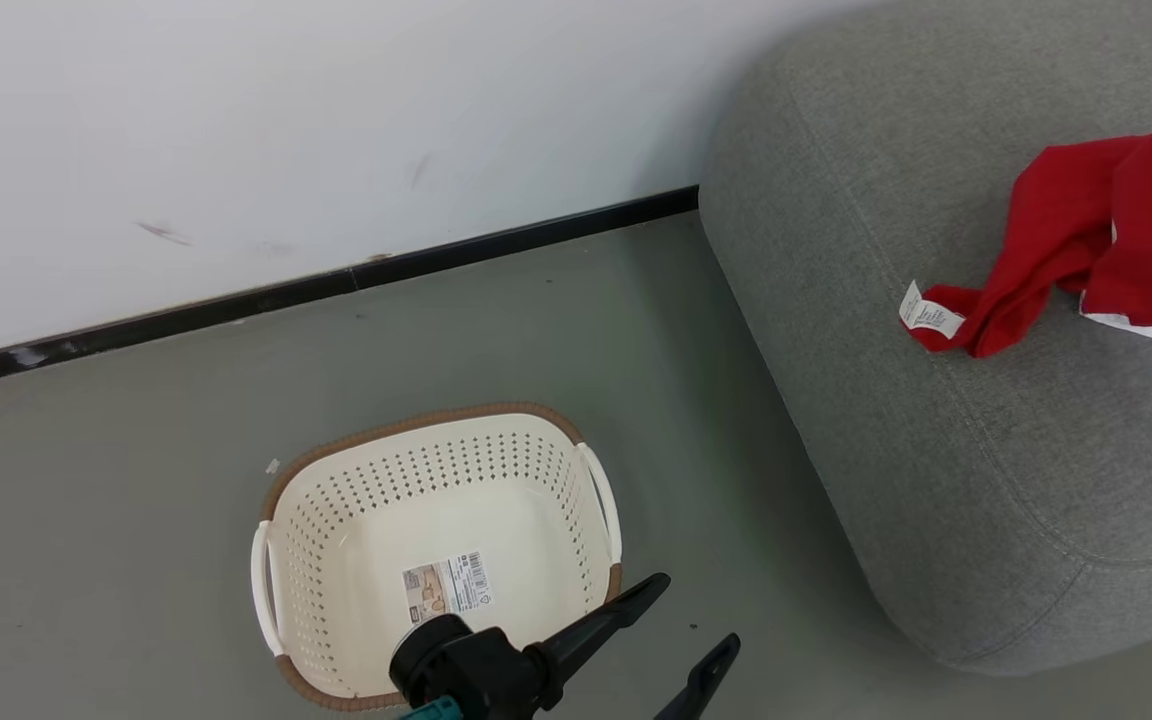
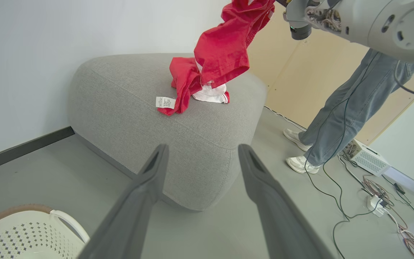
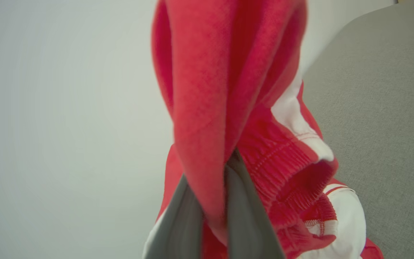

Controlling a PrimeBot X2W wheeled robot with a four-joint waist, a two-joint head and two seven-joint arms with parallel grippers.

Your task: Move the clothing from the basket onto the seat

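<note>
The right pincer (image 3: 210,169) is clamped tight on a fold of the clothing (image 2: 221,54), which hangs below it, its tail bunched on the seat (image 2: 128,93). Best to lower before letting go, so nothing slides off. The left pincer (image 2: 201,151) gapes wide and holds nothing; the basket (image 1: 456,465) sits close by it.

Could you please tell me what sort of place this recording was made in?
Probably a robotics lab or test room staged as a home: loose cables and a white equipment box lie on the bare grey floor, and a person stands by the sofa.
</note>
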